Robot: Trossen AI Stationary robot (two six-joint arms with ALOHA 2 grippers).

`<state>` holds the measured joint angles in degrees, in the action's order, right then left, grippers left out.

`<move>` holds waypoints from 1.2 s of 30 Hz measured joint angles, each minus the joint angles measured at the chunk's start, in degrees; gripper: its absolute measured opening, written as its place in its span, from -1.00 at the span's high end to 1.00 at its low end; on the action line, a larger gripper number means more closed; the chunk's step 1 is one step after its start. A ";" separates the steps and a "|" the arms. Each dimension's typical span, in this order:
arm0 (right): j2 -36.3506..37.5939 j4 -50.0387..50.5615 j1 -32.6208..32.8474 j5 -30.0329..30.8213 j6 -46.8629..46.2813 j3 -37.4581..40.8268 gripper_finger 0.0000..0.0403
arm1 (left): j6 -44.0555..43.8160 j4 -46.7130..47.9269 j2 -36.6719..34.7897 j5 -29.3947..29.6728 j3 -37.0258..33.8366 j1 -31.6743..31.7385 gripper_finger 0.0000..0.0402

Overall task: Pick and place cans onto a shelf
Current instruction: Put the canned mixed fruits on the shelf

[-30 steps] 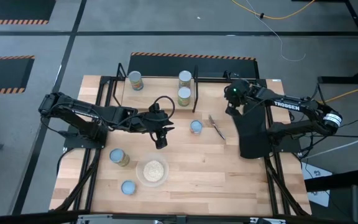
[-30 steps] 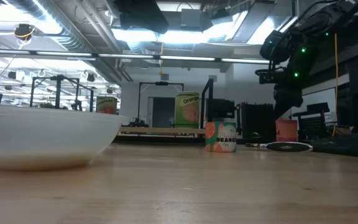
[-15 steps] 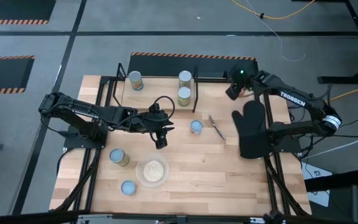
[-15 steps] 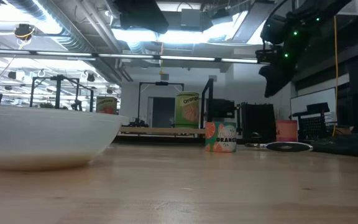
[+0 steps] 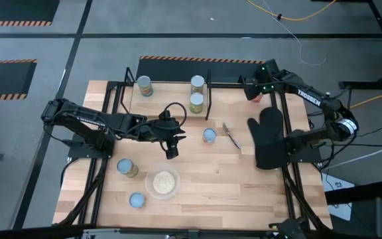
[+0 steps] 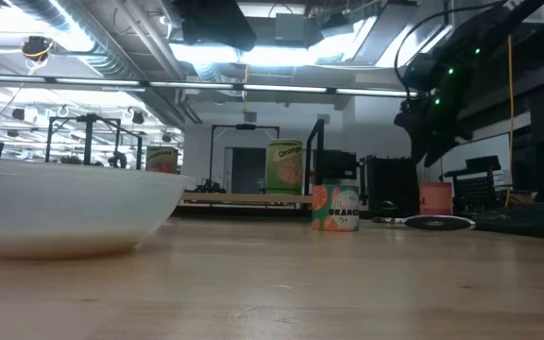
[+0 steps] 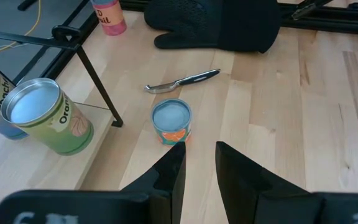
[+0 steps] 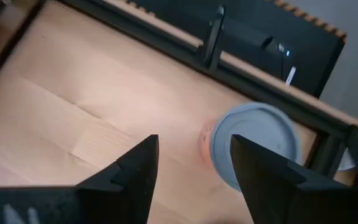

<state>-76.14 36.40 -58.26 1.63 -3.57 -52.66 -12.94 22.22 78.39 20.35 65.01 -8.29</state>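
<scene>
Three green-yellow cans (image 5: 144, 85) (image 5: 197, 83) (image 5: 195, 101) stand upright on the shelf (image 5: 168, 93) at the far side. A small orange-labelled can (image 5: 209, 135) stands on the table beyond my left gripper (image 7: 199, 163), which is open with nothing between its fingers. Two more cans (image 5: 126, 167) (image 5: 136, 200) stand at the near left. A red can (image 8: 253, 140) with a pale blue top stands at the far right by the black frame. My right gripper (image 8: 194, 180) hovers open above it, clear of it.
A clear bowl of pale grain (image 5: 162, 182) sits near the front. A black oven mitt (image 5: 268, 138) lies at the right, and a metal utensil (image 5: 231, 135) lies between it and the small can. Black shelf posts (image 5: 208, 86) rise at the far side.
My right gripper has risen from just above the red can, swung a little toward the table's far edge and tipped. The red can stands where it was.
</scene>
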 joint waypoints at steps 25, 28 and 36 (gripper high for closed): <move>-10.69 -0.70 -0.04 7.43 2.78 -0.20 0.81 | -0.01 0.00 -0.01 -0.05 0.00 0.00 0.60; -10.69 -0.76 -0.05 7.33 5.61 -0.20 0.94 | -0.01 0.02 0.00 -0.05 0.00 0.00 0.60; -7.13 6.66 0.90 7.45 11.54 -0.88 0.96 | -0.03 0.02 -0.02 -0.06 0.00 -0.14 0.60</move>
<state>-83.26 43.07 -57.37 9.07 7.98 -53.55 -12.97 22.24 78.37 20.29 65.01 -8.43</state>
